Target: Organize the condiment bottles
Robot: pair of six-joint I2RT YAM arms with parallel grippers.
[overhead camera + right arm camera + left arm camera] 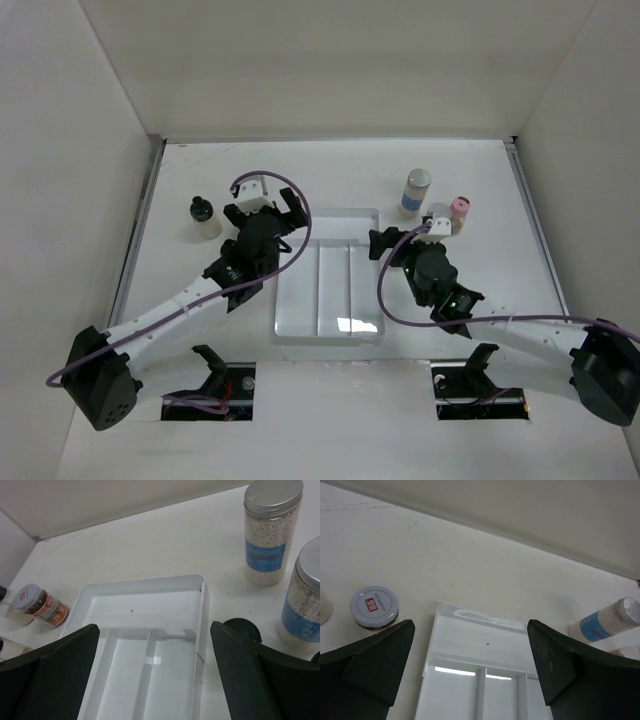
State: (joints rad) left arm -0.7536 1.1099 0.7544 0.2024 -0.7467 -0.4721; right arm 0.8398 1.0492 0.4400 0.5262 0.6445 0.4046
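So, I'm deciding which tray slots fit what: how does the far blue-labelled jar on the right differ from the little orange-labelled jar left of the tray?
The blue-labelled jar is tall and slim; the orange-labelled jar is short and squat. The blue-labelled jar holds pale beads, the orange-labelled jar dark mixed bits. Both have silvery caps and stand on the table, outside the tray.

Tray (327,290) white. Tabletop (200,170) off-white. Tall jar (271,530): silver cap, blue label, cream beads. Small jar (42,606): orange label, pale lid, red square mark. Pink-capped jar (459,210), black-capped jar (204,217).
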